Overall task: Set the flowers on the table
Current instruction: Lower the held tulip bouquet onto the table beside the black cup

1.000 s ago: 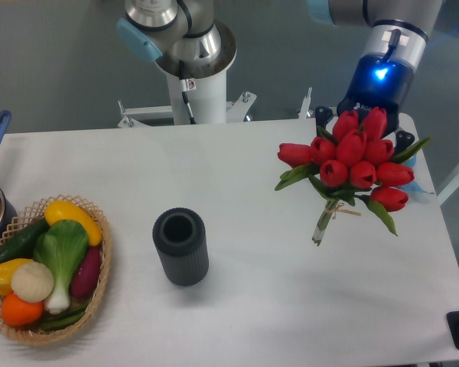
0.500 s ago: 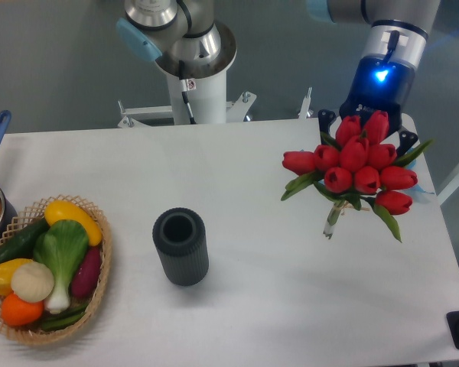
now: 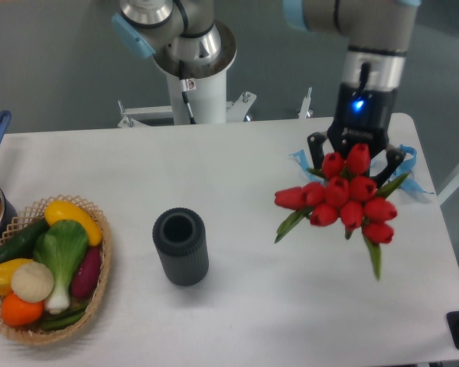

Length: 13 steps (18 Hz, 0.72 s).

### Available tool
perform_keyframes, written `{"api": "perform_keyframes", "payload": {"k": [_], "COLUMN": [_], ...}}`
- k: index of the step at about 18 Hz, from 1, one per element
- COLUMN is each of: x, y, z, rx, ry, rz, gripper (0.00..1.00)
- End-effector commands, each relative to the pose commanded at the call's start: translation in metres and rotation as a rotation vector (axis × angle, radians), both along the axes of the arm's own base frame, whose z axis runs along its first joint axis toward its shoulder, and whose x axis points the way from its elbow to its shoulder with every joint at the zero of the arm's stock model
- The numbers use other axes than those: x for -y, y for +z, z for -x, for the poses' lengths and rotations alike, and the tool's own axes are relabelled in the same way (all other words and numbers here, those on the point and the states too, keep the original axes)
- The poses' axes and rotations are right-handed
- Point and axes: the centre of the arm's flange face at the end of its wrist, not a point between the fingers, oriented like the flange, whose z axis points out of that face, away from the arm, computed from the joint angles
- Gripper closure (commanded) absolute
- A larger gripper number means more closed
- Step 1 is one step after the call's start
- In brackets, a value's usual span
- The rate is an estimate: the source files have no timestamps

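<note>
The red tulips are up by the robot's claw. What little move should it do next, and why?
Probably lower the bunch of red tulips with green leaves onto the large white tabletop. The black two-finger gripper is right above the bunch, seemingly gripping it, though the flower heads hide the fingertips. The white surface below looks bare, and the dark ribbed cylindrical vase stands well to the side.

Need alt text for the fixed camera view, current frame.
A robot arm's tool holds a bouquet of red tulips above the right side of a white table, blooms facing the camera. A dark ribbed vase stands upright near the centre, and a wicker basket of vegetables sits at the left edge.
</note>
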Motion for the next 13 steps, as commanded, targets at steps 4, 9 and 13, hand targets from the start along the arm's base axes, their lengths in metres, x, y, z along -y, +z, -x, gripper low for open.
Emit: {"api": "perform_keyframes", "payload": {"k": [4,9,13], "x": [-0.022,-0.047,-0.087], "y": [-0.031,-0.094,-0.177], "z": [-0.008,-0.002,0.007], "rx": [-0.05,-0.059,-0.055], "ry": [0.016,-0.022,-0.065], "rz": [0.196,0.395,0.575], "gripper": [0.59,0.6,0.59]}}
